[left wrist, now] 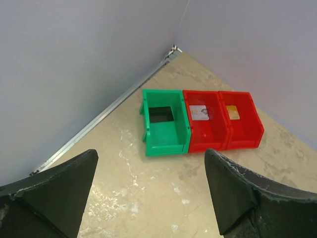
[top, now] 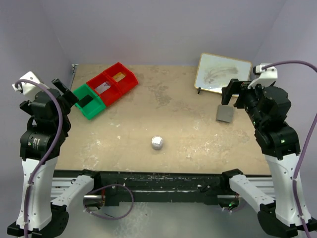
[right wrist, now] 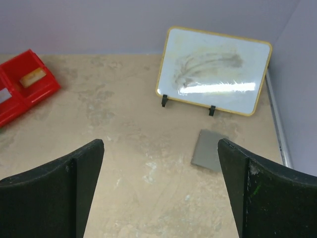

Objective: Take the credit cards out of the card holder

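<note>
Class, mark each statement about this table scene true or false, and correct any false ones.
1. The card holder lies flat on the table, just in front of the whiteboard. True.
2. The right gripper is clamped on the card holder. False: its jaws are open and empty, and the holder lies apart from it.
3. The green bin stands in a row with two red bins. True.
4. The gold card lies in the green bin. False: it lies in the end red bin, farthest from the green one.
5. The round silver puck sits inside a bin. False: it stands on the bare table.
</note>
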